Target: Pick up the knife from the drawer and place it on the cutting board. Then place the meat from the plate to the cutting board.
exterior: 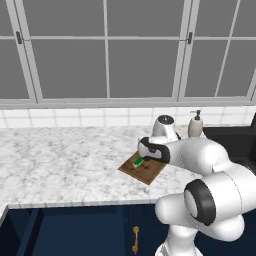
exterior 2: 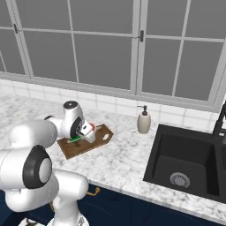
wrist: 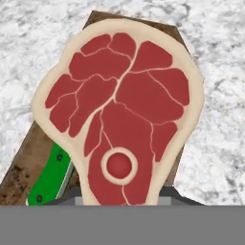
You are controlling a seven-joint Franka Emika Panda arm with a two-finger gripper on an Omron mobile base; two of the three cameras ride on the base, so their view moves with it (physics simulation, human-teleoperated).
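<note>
The dark-brown cutting board (exterior: pixel 146 173) (exterior 2: pixel 70 148) (wrist: pixel 21 167) lies on the marble counter. On it rests the knife (exterior: pixel 137 162) (exterior 2: pixel 76 138) (wrist: pixel 50 178), its green handle showing. My gripper (exterior: pixel 150 159) (exterior 2: pixel 88 131) hovers low over the board, shut on the meat (exterior 2: pixel 88 125) (wrist: pixel 124 105), a red slab with a pale fatty rim. In the hand view the meat hangs in front of the fingertips and hides them, along with most of the board. The plate is out of view, and the open drawer shows below the counter.
A soap dispenser (exterior: pixel 195 125) (exterior 2: pixel 143 120) stands by the tiled wall. The black sink (exterior 2: pixel 190 163) lies to the right of the board. Navy cabinet doors with a brass handle (exterior: pixel 135 239) run below the counter edge. Windows rise behind.
</note>
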